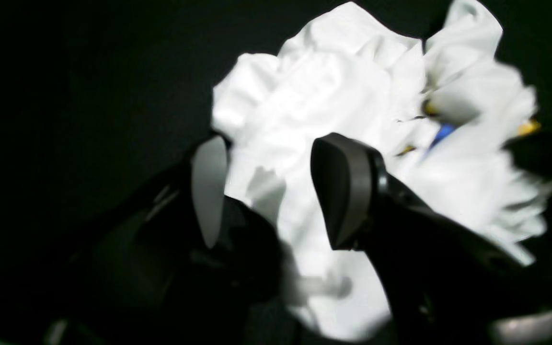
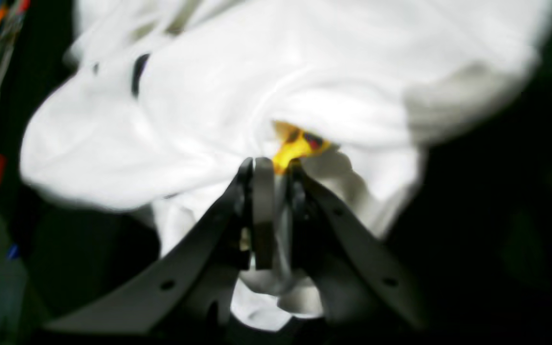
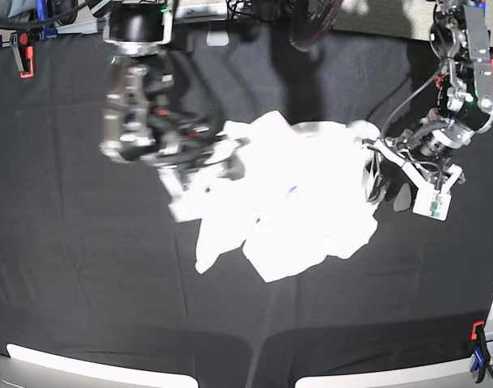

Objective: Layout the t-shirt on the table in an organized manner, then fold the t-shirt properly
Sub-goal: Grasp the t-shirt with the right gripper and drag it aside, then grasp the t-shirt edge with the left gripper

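Observation:
The white t-shirt [image 3: 303, 202] lies crumpled in the middle of the black table [image 3: 85, 267]. My right gripper [image 3: 184, 171], blurred in the base view, is at the shirt's left edge. In the right wrist view it [image 2: 273, 167] is shut on a fold of the t-shirt [image 2: 199, 96] next to a yellow print. My left gripper [image 3: 384, 184] is at the shirt's right edge. In the left wrist view its jaws [image 1: 271, 191] stand open just over the bunched white t-shirt [image 1: 343, 86], with nothing pinched between them. A blue mark and yellow bits show in the folds.
Red clips sit at the table's far left edge [image 3: 23, 52] and near right edge [image 3: 476, 331], with a blue clip [image 3: 479, 368] beside the latter. Cables and equipment lie along the far edge [image 3: 254, 12]. Black cloth stretches wide around the shirt.

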